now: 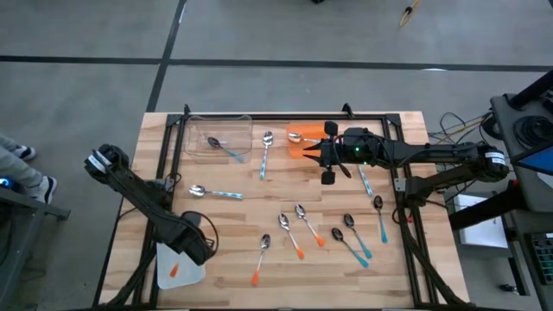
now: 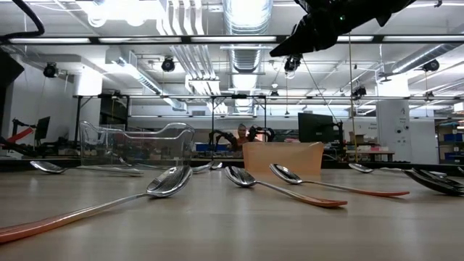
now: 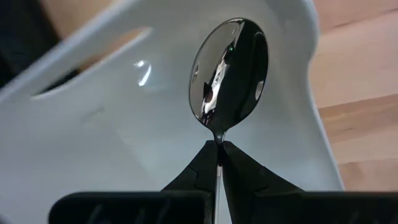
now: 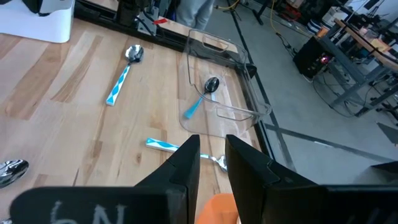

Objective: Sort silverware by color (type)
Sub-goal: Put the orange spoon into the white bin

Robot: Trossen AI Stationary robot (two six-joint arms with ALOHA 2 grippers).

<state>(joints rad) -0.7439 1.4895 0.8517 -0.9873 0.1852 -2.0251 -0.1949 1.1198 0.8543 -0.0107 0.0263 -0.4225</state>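
Note:
My left gripper is at the near left over the white tray and is shut on a silver-bowled spoon. An orange handle shows in the tray; I cannot tell if it belongs to that spoon. My right gripper hovers open above the orange container, which holds one spoon. A light-blue-handled spoon lies in the clear container. Loose on the table lie orange-handled spoons, light-blue-handled spoons and dark teal-handled spoons. My left gripper pinches the spoon at its neck, just behind the bowl, between the two fingertips. The fingers lie along the spoon, with the bowl sticking out past them over the tray's floor. The gripper hides part of the handle. Whether the bowl touches the tray I cannot tell.
A black metal frame edges the wooden table. The clear container and the orange container stand at the far side. Bare wood lies between the tray and the loose spoons at the near middle.

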